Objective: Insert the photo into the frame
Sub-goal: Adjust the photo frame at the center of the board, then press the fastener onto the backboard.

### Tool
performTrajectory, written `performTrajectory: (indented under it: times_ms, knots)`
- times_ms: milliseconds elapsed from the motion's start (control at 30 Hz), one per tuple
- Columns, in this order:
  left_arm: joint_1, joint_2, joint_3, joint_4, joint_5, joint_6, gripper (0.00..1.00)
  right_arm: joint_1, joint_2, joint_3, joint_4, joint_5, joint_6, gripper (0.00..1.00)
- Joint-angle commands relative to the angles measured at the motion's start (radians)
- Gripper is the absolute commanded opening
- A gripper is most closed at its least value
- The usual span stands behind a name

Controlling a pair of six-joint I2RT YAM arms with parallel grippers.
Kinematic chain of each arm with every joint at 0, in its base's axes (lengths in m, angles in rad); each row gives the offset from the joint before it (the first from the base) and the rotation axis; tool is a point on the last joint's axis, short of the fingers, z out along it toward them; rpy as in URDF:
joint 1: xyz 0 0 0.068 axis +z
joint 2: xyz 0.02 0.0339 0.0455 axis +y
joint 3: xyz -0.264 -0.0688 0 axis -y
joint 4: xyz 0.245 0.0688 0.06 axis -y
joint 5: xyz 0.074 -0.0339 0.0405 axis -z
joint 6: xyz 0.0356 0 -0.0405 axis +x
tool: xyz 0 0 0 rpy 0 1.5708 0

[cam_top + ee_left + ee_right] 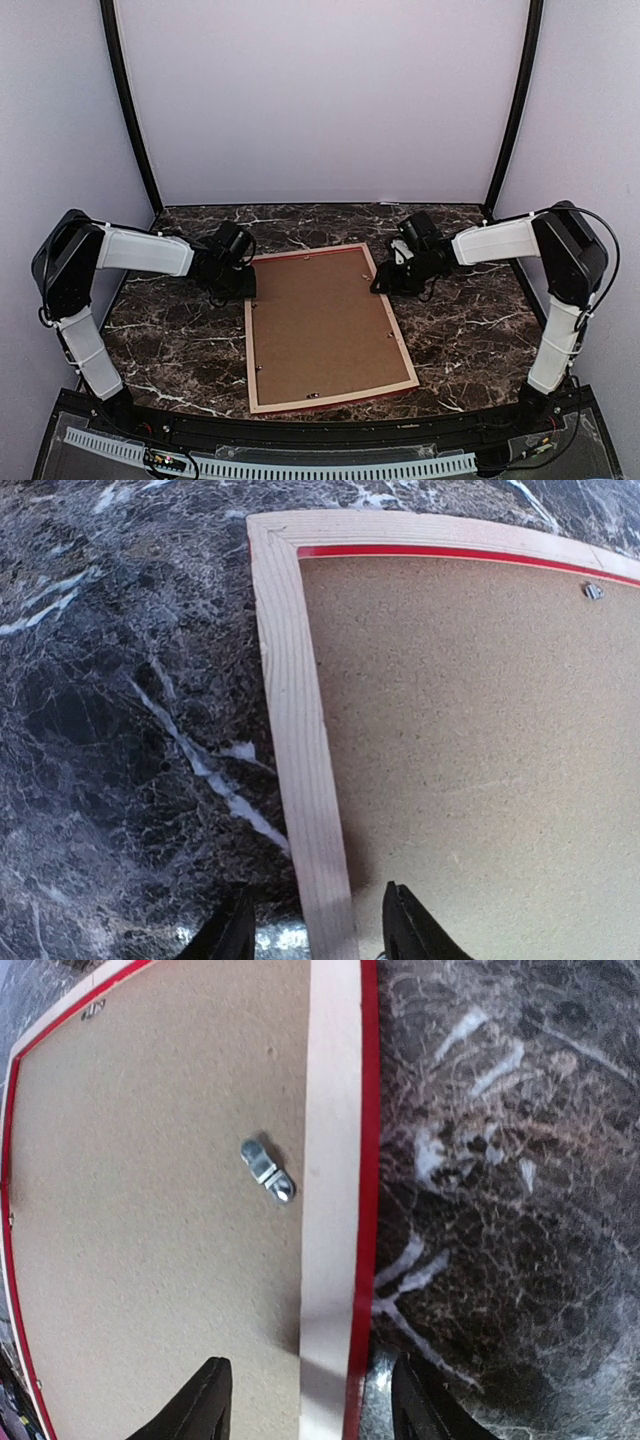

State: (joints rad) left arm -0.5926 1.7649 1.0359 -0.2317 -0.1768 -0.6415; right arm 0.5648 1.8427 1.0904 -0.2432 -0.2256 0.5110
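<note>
Seen from above, the frame point(335, 397) lies back-up in the middle of the dark marbled tabletop point(470, 330), its long sides running near to far and slightly skewed. A plain brown backing board point(320, 325) fills it. I have both arms folded in from the sides, elbows raised by the side walls and forearms reaching inward and down to the frame's far end. The left end effector point(243, 292) sits at the far-left corner and the right end effector point(387, 284) at the far part of the right rail.

The overhead view hides the fingers. The left wrist camera shows that end effector point(320, 925) spread wide, one dark finger over the marble and the other over the board, with the pale wood rail between them. I cannot tell whether either finger touches the rail. The right wrist camera shows the same of its end effector point(312, 1400), set wide astride the right rail. This view also shows the red outer edge and a small metal turn clip point(267, 1170) on the board just beside the rail.
</note>
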Motion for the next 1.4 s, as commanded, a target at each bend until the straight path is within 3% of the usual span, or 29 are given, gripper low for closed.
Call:
performTrajectory:
  times_ms: [0,367,1367]
  knots:
    - [0.007,0.014,0.011,0.018,-0.011,0.023,0.44,-0.009,0.043,0.082,0.008,0.048,0.006,0.57]
    - [0.007,0.025,0.008,0.029,-0.012,0.028,0.31,-0.061,0.174,0.241,-0.019,0.061,-0.021,0.58]
    - [0.007,0.038,0.016,0.026,-0.012,0.042,0.26,-0.040,0.276,0.353,-0.143,0.109,-0.144,0.55]
